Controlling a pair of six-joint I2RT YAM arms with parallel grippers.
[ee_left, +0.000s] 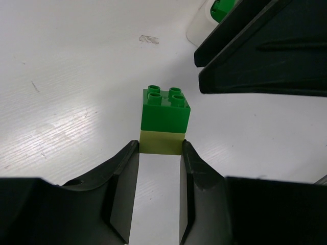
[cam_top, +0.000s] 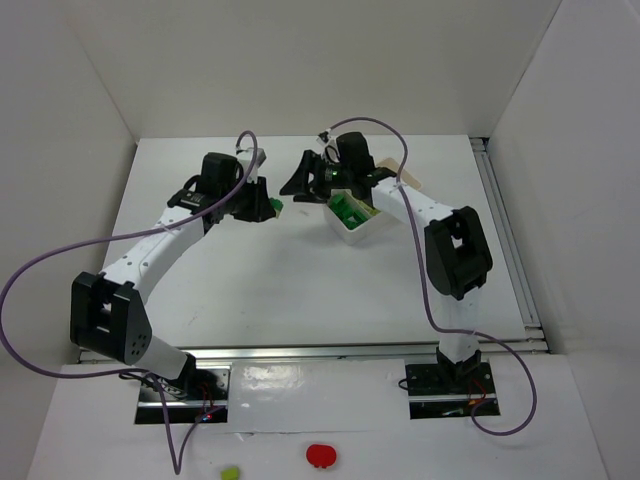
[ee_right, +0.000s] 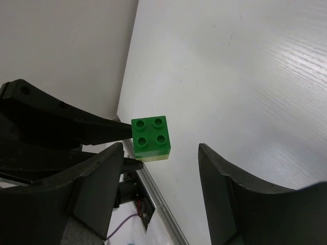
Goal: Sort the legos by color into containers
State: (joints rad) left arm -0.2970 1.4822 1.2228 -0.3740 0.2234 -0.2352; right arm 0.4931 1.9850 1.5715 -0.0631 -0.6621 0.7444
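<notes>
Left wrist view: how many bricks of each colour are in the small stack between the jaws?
dark green studded plastic brick: 1
pale lime-green plastic brick: 1
Total: 2

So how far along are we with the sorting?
Done: some dark green bricks lie in the white tray. In hand: the left gripper clamps a pale lime brick with a dark green brick stuck on top; the right gripper stands open facing it. Left: split that pair and bin each; a small lime piece lies near the arm bases.
</notes>
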